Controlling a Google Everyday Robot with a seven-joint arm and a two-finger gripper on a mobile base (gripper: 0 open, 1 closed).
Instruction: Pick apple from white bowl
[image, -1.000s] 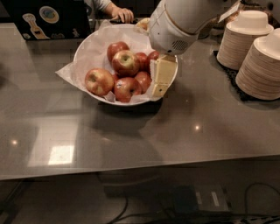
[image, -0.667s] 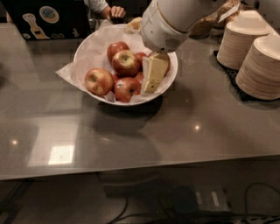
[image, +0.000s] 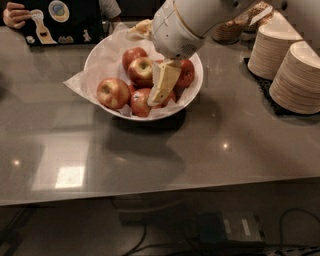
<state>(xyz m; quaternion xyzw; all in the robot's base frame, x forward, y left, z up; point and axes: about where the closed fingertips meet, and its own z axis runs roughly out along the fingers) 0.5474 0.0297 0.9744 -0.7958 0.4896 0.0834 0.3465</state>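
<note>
The white bowl, lined with crinkled white paper, stands on the grey counter at the back centre. It holds several apples. The palest apple, yellow-gold with an orange-red blush, lies at the bowl's left front. A red apple with a greenish-yellow top sits in the middle, with darker red apples around it. My gripper, cream-coloured, hangs from the white arm into the bowl's middle right. It is over a dark red apple, to the right of the pale apple and apart from it.
Two stacks of beige paper bowls stand on a black mat at the right. A laptop with stickers and a person's hand are at the back left. A woven basket is behind the arm. The counter's front edge runs across.
My gripper has moved left, from the bowl's right rim towards its middle. The apples and the bowl have not moved.
</note>
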